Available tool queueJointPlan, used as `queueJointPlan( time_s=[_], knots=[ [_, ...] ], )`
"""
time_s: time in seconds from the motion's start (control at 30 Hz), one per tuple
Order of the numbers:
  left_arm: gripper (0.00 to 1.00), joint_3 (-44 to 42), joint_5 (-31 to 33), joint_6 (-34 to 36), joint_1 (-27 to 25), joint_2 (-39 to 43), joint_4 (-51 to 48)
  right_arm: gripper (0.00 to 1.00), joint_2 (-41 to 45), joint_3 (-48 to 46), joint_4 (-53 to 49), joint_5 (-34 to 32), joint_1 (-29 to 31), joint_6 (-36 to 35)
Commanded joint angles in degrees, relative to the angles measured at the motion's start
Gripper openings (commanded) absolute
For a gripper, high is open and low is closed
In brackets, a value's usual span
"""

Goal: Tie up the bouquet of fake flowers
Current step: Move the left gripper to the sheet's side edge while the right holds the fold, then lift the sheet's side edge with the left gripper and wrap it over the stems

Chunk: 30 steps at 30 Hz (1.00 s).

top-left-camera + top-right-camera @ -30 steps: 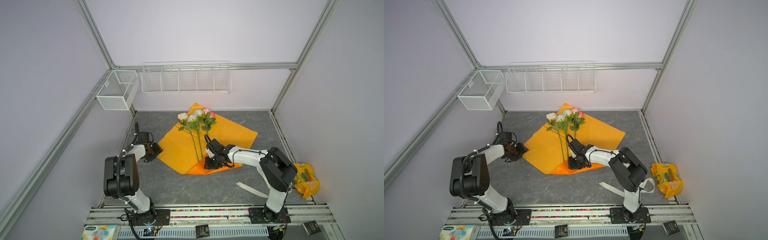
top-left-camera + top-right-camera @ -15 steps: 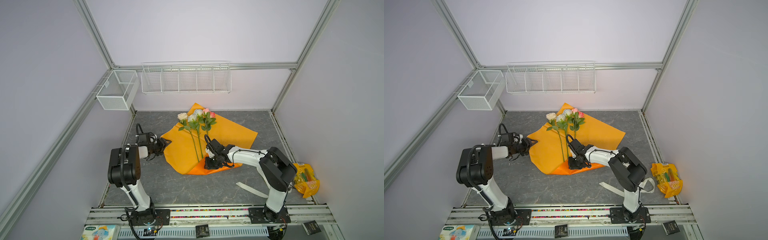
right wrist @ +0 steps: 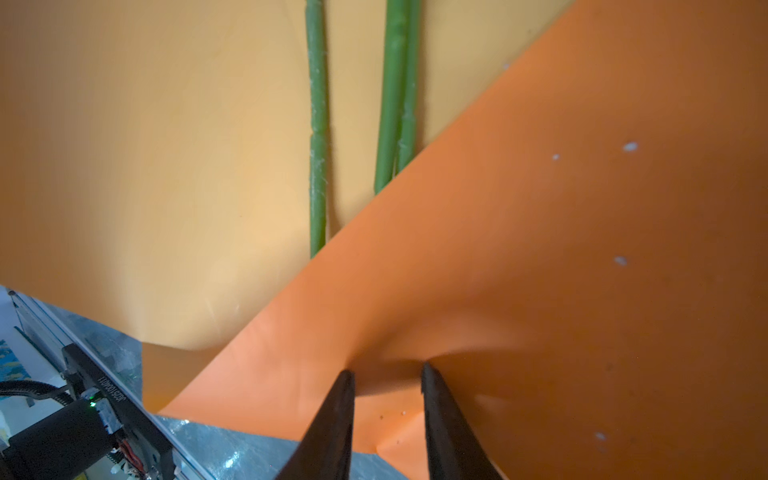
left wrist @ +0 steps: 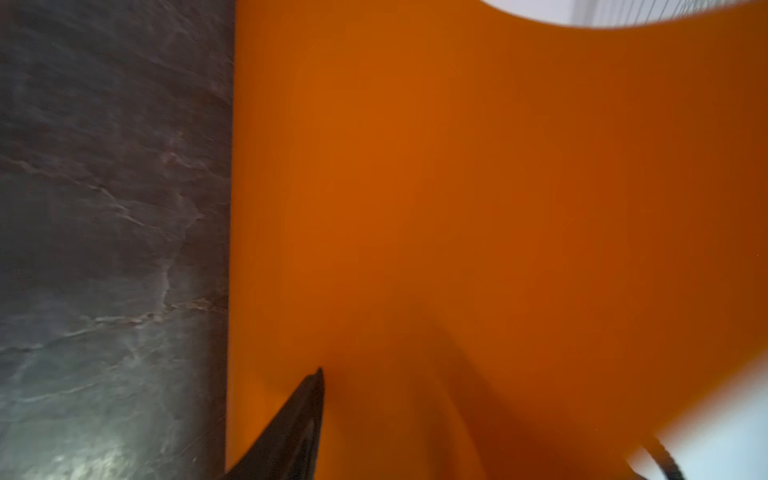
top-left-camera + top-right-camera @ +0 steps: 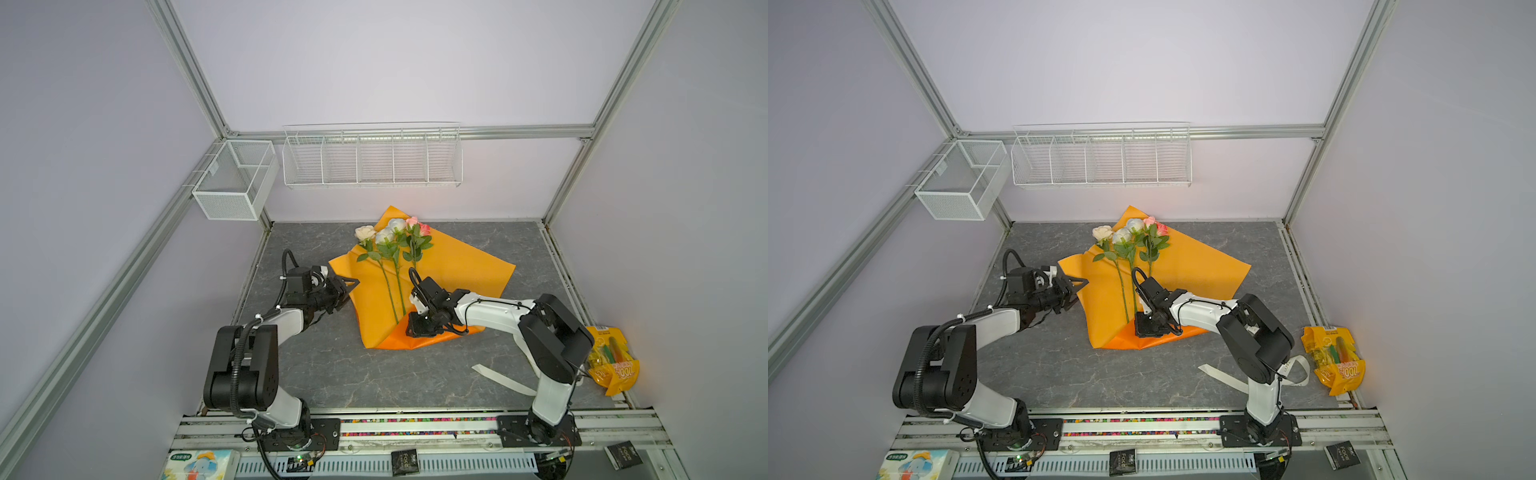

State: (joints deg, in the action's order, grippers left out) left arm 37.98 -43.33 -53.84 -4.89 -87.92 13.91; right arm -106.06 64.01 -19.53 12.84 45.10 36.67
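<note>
The bouquet of fake flowers (image 5: 395,245) lies on an orange wrapping sheet (image 5: 457,266) in both top views, blooms toward the back wall. Its green stems (image 3: 318,124) run under the sheet's folded-up front flap. My left gripper (image 5: 353,284) is at the sheet's left edge. In the left wrist view one black finger (image 4: 291,428) lies on the orange sheet (image 4: 457,208), whose raised edge hides the other; the jaws look apart. My right gripper (image 3: 387,370) stands open with its tips pressing on the folded flap (image 3: 540,249), just in front of the stem ends.
A cream ribbon (image 5: 503,380) lies on the grey table beside the right arm's base. A yellow snack bag (image 5: 613,361) sits at the right edge. Two white wire baskets (image 5: 374,158) hang on the walls. A rail (image 5: 415,422) runs along the front.
My left gripper has swung right from the table's left side to the sheet's left edge, and that edge has lifted. The right gripper has stayed on the flap.
</note>
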Motion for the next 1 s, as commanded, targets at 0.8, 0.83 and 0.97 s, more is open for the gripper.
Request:
queueJointPlan(
  time_s=[0.8,0.83,0.97],
  knots=[
    [0.08,21.2,12.8,5.0,-17.2,-2.1,-21.9,0.25,-2.0,-0.4,5.0,1.1,1.7,1.3],
    [0.08,22.3,13.2,6.0,-17.3,-2.3,-24.3,0.27,-1.7,-0.5,5.2,1.3,1.7,1.2],
    [0.08,22.5,16.5,8.6,-17.4,-0.9,-30.1,0.30,0.7,-0.1,4.9,1.8,1.7,0.5]
  ],
)
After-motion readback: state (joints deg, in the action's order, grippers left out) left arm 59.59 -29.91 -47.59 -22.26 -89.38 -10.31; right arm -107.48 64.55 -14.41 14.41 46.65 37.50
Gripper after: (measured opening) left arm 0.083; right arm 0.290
